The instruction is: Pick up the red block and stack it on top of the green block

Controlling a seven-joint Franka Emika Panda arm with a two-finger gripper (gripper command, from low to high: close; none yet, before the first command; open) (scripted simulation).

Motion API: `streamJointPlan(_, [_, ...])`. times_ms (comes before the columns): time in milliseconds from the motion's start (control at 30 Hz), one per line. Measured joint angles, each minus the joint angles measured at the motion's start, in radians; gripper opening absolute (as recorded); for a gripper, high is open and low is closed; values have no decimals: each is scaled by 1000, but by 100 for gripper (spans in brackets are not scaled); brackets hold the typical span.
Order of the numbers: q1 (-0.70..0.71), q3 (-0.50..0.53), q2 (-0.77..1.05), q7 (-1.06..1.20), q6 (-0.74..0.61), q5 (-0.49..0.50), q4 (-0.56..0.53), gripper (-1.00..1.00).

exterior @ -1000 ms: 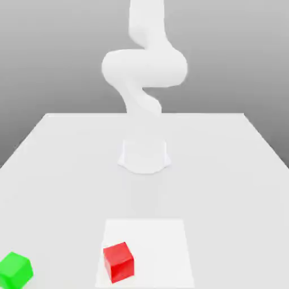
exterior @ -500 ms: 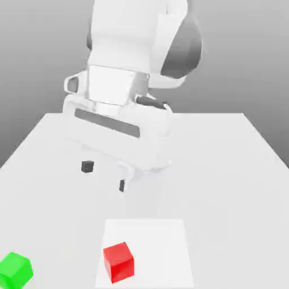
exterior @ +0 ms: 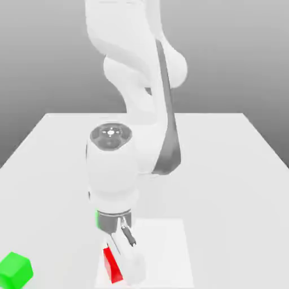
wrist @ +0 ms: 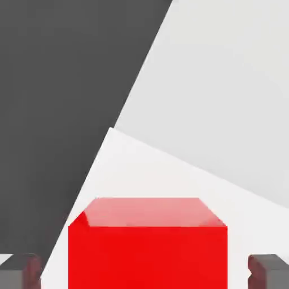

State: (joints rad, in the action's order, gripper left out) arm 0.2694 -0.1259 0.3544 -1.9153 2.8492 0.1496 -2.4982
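Hand view: the fingers (wrist: 144, 272), far off in the last exterior picture, now stand apart with the red block (wrist: 148, 257) between them, touching neither; closing seems next.
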Motion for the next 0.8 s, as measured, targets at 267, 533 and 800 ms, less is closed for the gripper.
streamJointPlan(267, [24, -35, -120, 40, -98, -55, -19, -100])
streamJointPlan(533, [197, 90, -108, 158, -289, -136, 186, -100])
streamJointPlan(800, [250, 125, 41, 185, -213, -151, 259, 100])
